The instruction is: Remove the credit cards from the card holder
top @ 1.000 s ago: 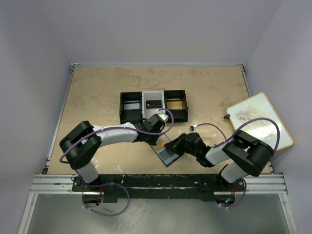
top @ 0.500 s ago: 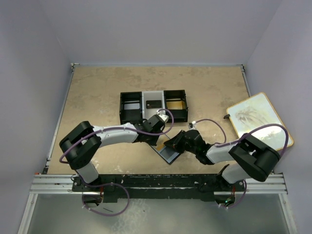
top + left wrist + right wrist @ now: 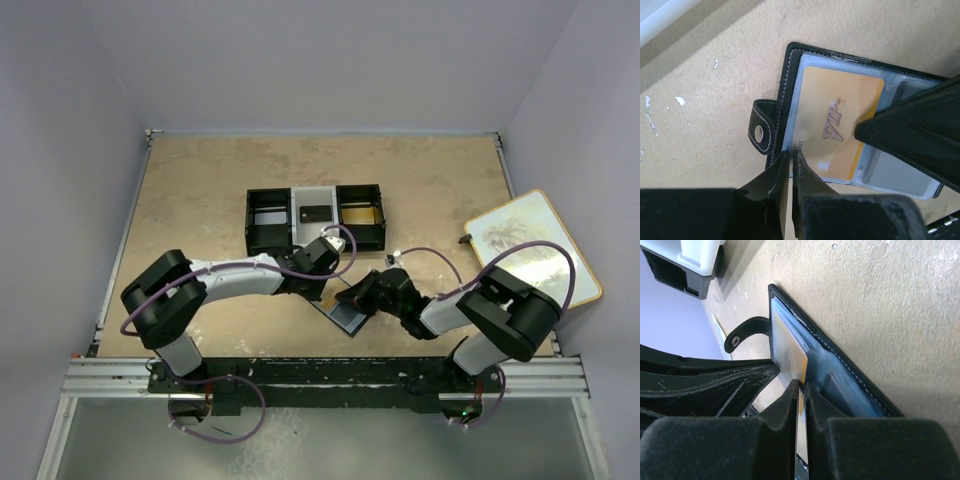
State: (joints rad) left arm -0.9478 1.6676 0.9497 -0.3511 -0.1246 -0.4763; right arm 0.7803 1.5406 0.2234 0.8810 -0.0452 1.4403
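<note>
The card holder point(image 3: 346, 318) is a black bifold wallet lying open on the table near the front. The left wrist view shows its black edge point(image 3: 790, 75) and a gold credit card point(image 3: 840, 120) marked VIP under a clear pale-blue sleeve. My left gripper point(image 3: 791, 162) is shut on the sleeve's near corner; the top view shows it point(image 3: 322, 278) at the wallet's far left. My right gripper point(image 3: 803, 387) is shut on the gold card's edge point(image 3: 790, 357), above the wallet point(image 3: 850, 360); the top view shows it point(image 3: 352, 297) at the wallet's upper right. A dark shape sits in another sleeve.
A black-and-white three-compartment tray point(image 3: 268, 236) stands just behind the grippers, with a dark card point(image 3: 315, 212) in its white middle part. A white board with a wooden rim point(image 3: 530, 245) lies at the right edge. The wallet's snap strap point(image 3: 760, 132) sticks out sideways.
The right arm's elbow swung out and came back. Both grippers stay shut at the wallet, which has hardly moved.
</note>
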